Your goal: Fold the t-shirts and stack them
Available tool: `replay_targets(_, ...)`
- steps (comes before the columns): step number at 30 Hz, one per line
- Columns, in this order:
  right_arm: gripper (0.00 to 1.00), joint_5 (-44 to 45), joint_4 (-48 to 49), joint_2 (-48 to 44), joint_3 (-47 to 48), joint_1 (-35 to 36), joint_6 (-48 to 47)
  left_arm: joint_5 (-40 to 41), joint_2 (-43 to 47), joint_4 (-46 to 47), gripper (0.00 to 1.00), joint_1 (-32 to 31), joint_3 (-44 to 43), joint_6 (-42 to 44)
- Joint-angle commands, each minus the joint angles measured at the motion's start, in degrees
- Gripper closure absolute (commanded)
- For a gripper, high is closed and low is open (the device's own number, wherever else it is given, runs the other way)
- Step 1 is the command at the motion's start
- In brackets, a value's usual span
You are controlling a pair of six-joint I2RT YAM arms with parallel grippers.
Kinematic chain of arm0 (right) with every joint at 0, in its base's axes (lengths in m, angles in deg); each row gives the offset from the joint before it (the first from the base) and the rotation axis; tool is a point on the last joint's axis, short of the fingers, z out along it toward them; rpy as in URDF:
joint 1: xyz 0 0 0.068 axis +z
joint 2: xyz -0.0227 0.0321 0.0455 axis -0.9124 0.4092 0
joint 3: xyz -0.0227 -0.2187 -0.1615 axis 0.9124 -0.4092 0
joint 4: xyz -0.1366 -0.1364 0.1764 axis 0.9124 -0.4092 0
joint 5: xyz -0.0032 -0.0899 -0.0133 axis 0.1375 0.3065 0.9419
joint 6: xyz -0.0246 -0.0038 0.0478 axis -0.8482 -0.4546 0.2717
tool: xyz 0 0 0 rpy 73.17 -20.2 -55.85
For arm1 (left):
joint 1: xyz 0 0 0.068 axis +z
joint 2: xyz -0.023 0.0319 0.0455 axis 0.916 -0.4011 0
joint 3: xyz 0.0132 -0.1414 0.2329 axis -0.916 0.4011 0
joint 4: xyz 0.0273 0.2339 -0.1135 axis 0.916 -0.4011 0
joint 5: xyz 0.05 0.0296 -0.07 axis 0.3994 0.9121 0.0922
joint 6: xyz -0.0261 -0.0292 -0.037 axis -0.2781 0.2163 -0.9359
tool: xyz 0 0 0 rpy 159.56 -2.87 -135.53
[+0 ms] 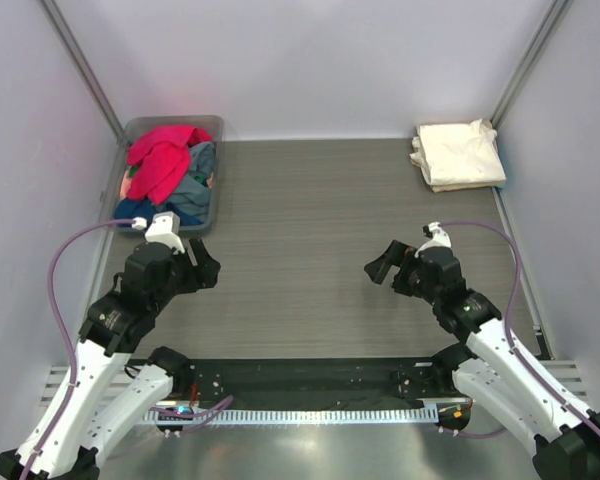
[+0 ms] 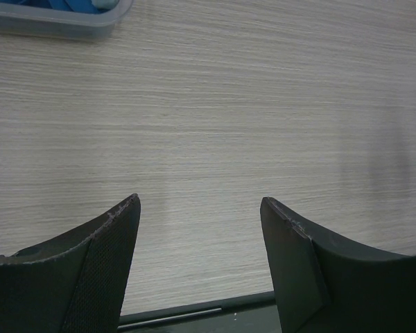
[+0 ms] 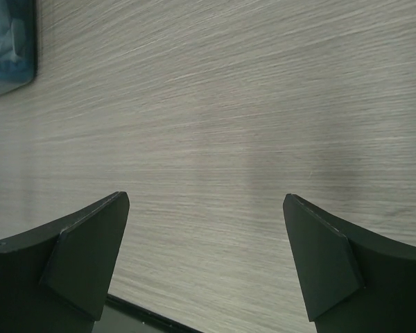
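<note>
Nearby, a tub (image 1: 219, 185) of crumpled t-shirts (image 1: 163, 160) sits beyond the left pincer (image 1: 210, 271).

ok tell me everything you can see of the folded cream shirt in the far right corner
The folded cream shirt looks like soft, pale cotton, folded into a rough rectangle with stacked layers showing along its left and near edges. It lies flat on the table in the far right corner, nothing on it. One shirt or several, unclear.

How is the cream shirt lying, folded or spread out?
Folded. The cream shirt lies as a compact, layered rectangle at the far right corner of the table, with stacked edges showing along its sides.
</note>
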Motion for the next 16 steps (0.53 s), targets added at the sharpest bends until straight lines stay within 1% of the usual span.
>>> replay_targets(1,0.0,-2.34,0.57,-3.75,-1.11,0.27,0.47,1.49,0.09,1.24,0.29,-0.01,-0.05,0.65)
replay_targets(6,0.0,-1.9,0.22,-4.89,-0.85,0.27,-1.47,2.1,0.09,1.15,0.29,-0.01,0.03,0.47)
replay_targets(15,0.0,-1.02,0.04,-1.12,-0.59,0.27,-0.15,3.07,-1.06,0.53,0.29,-0.01,-0.23,0.21)
replay_targets(16,0.0,1.51,0.13,-0.94,-0.41,0.27,-0.33,3.42,-0.88,0.53,0.29,-0.01,-0.23,0.21)
